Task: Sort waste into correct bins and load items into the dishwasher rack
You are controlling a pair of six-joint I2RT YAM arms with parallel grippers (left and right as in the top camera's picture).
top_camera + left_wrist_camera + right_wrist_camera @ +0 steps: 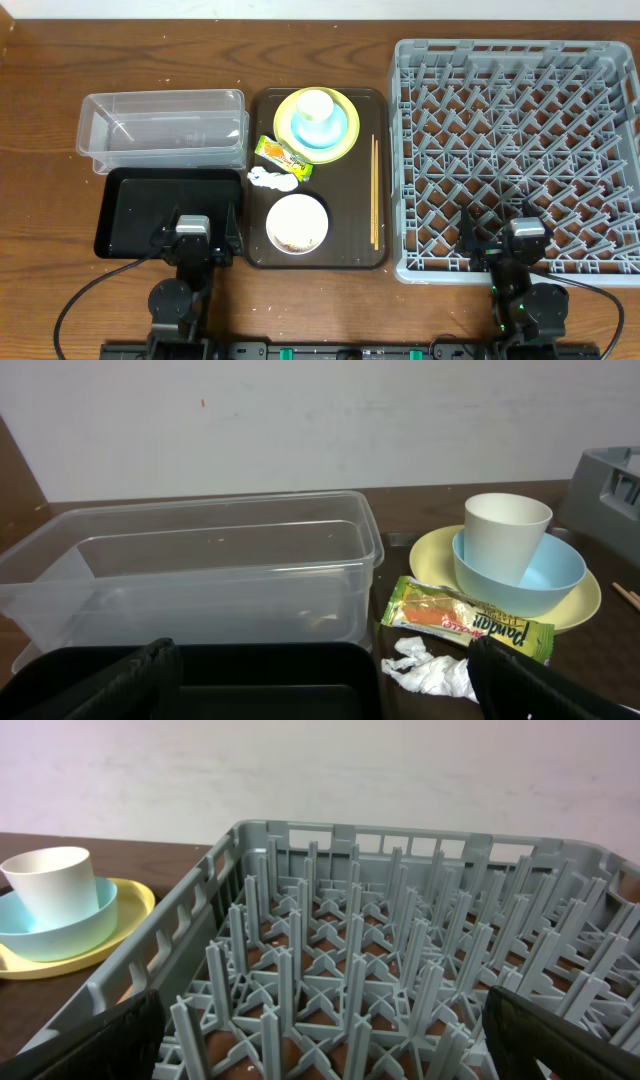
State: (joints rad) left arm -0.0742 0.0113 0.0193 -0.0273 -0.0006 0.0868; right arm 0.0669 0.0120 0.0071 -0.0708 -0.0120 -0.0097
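Snack wrapper [282, 153]: likely light, crinkly, slippery; pinch one end. Left claw [197, 222], right claw [525, 225]: both wide open, empty.

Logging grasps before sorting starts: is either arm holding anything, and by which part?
Nothing is held: the jaws of the left gripper and the right gripper stand open and empty.

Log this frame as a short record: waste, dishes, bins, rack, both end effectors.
waste: snack wrapper and tissue on serving tray; food scraps in white bowl
dishes: cup in blue bowl on yellow plate; chopsticks along the tray's rack-side edge
bins: clear tub and black tray, no waste inside
rack: no dishes loaded
left end effector: open, above black tray
right end effector: open, above rack's near edge
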